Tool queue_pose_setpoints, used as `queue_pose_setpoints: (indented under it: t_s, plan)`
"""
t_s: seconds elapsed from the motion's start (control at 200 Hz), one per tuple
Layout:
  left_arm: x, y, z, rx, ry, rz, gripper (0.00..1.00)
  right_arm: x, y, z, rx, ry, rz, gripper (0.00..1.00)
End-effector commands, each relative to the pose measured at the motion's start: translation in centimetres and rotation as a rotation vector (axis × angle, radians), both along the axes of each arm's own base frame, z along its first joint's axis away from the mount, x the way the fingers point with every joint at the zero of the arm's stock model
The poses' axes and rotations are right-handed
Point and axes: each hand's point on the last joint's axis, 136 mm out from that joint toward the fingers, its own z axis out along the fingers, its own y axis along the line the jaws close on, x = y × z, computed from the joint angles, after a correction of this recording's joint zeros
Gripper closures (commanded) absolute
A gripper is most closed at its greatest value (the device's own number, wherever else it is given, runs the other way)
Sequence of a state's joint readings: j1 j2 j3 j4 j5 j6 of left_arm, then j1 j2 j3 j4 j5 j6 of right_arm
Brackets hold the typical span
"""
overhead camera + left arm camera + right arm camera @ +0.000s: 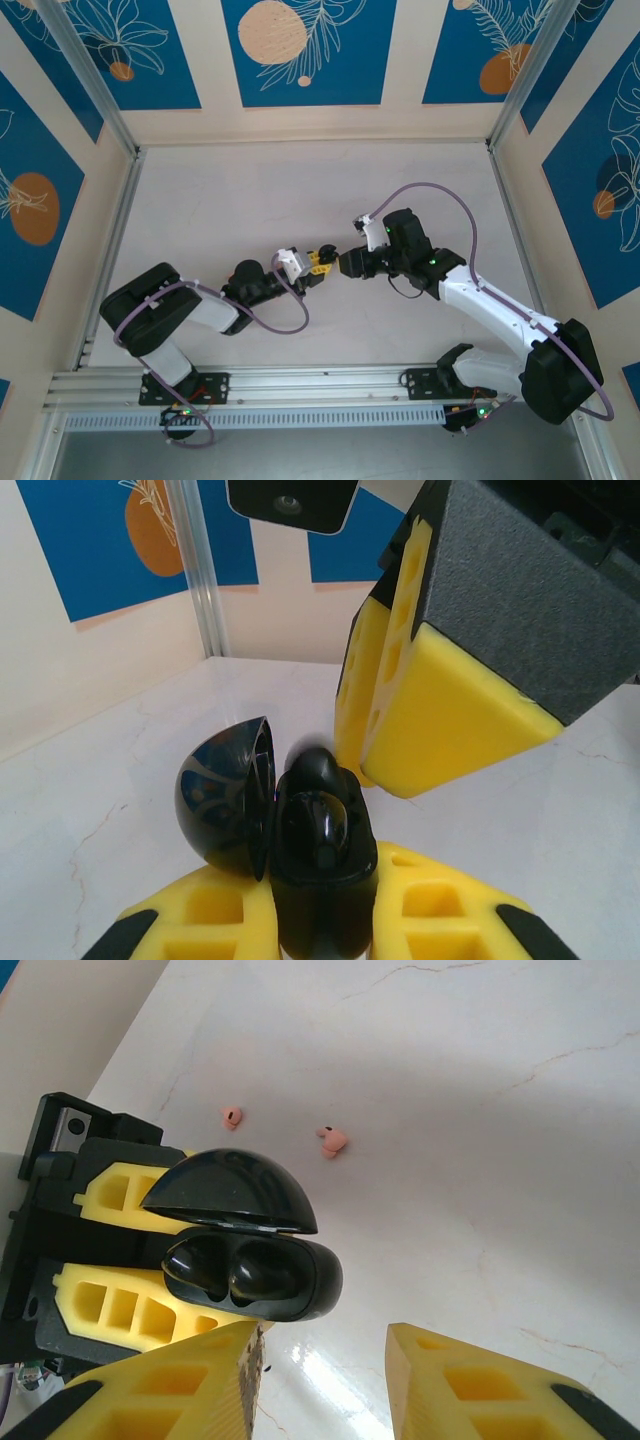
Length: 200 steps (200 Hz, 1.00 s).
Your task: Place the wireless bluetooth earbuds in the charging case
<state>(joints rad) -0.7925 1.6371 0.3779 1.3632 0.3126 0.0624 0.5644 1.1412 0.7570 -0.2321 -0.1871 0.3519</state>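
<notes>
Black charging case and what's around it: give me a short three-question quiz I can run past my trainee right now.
1. True or false: the lid of the black charging case is shut.
2. Which gripper clamps the case? A) left gripper B) right gripper C) neither
3. How many salmon-pink earbuds lie loose on the table in the right wrist view?

Key:
1. False; the lid stands open.
2. A; the case sits pinched between the left gripper's yellow fingers.
3. Two, both apart from the case.
</notes>
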Motion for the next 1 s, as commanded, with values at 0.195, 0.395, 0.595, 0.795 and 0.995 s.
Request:
queue_pose_setpoints:
  t_s: [0.195, 0.395, 0.595, 0.795, 0.995]
  plan:
    - [-0.8, 0.1, 1.5, -0.030, -0.060, -0.016, 0.84, -0.3, -0.3, 1.3, 0.052, -0.023, 0.005, 0.62]
    - [-1.2, 0.2, 1.6, -0.029, -0.066, -0.031, 0.84, -1.3, -0.7, 4.3, 0.165, -0.061, 0.052, 0.61]
    - [-1.4, 0.1, 1.4, -0.025, -0.067, -0.041, 0.84, -1.7, -0.2, 5.3, 0.174, 0.020, 0.077, 0.68]
    - [-1.4, 0.1, 1.4, -0.024, -0.067, -0.041, 0.84, -1.9, 0.6, 4.9, 0.109, 0.044, 0.091, 0.69]
    - [-1.4, 0.1, 1.4, -0.026, -0.064, -0.043, 0.84, -2.2, 2.4, 4.6, 0.095, 0.067, 0.151, 0.73]
